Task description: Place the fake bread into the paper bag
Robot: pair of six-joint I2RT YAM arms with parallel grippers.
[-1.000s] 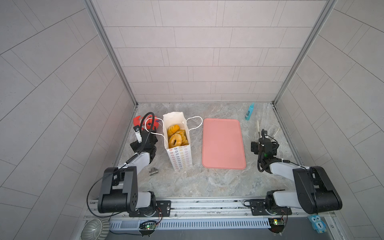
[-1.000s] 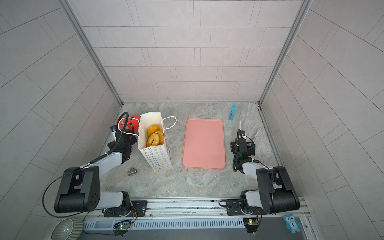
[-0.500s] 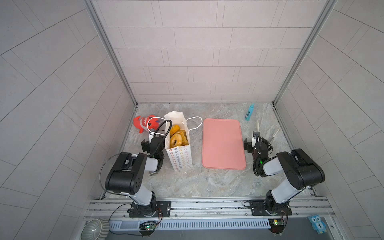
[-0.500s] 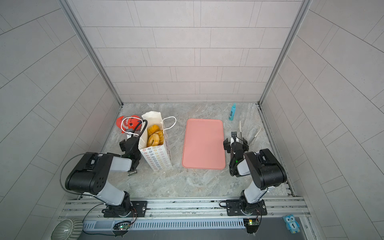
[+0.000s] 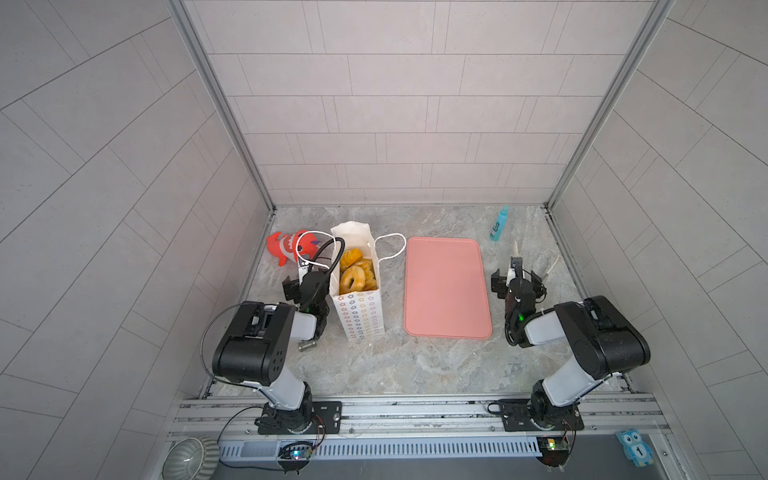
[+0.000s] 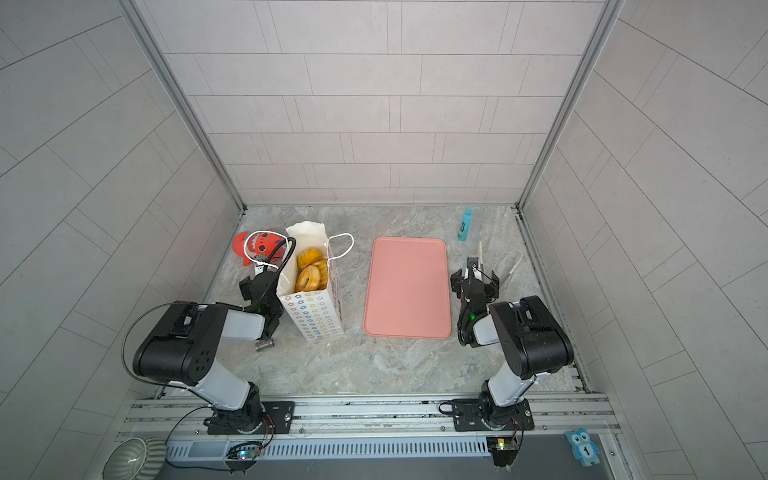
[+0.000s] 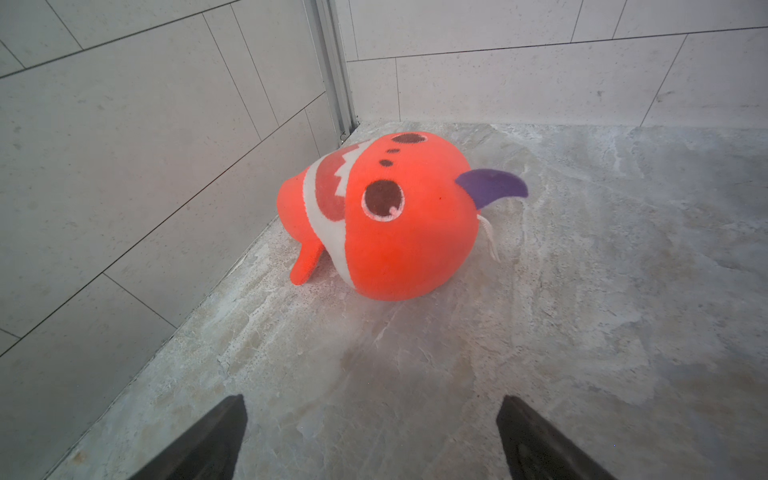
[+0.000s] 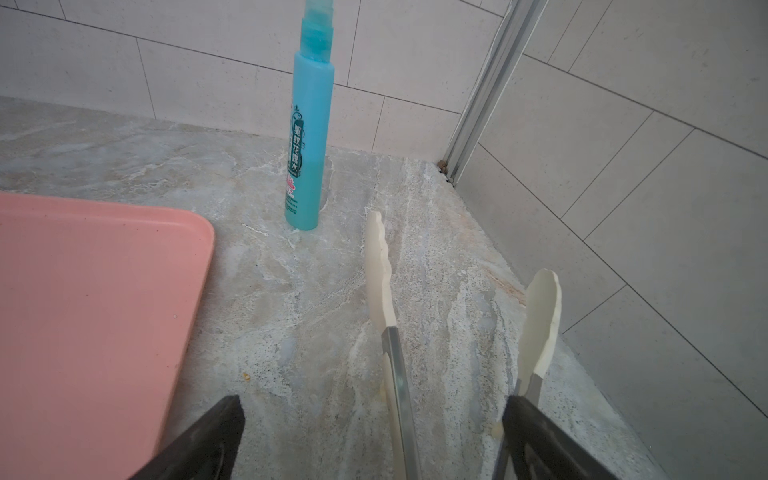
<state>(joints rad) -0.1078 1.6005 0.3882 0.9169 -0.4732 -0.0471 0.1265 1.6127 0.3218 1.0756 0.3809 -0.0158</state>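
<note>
Standing upright on the left half of the grey marbled tabletop (image 5: 415,365), the paper bag (image 5: 361,316) had its mouth open toward the cameras. The fake bread (image 5: 355,278) sat inside it, glossy golden rings and rolls piled close to the rim, as both top views showed. How many pieces there were could not be told from above. One white cord handle looped out toward the pink tray (image 5: 446,286), which lay flat just beside the bag on its right.

The left tool (image 7: 374,432) sat low, just beside the bag's left side. Its two dark fingers (image 7: 216,440) were spread wide with only bare tabletop between them, gripping nothing. It pointed at the red plush fish (image 7: 395,232), which lay near the back left corner, apart from the fingertips.

The right tool (image 8: 370,428) was to the right of the tray, its fingers likewise spread wide. A pair of cream-tipped tongs (image 8: 380,270) lay on the tabletop beneath it. One arm ran between the fingers and the other passed close by one finger; whether that finger touched it could not be told, but the tool was not clamped on the tongs. A teal bottle (image 8: 307,137) stood upright beyond the tongs, near the back wall. A small metal cylinder (image 5: 307,345) lay by the left arm, to the left of the bag's near corner
</note>
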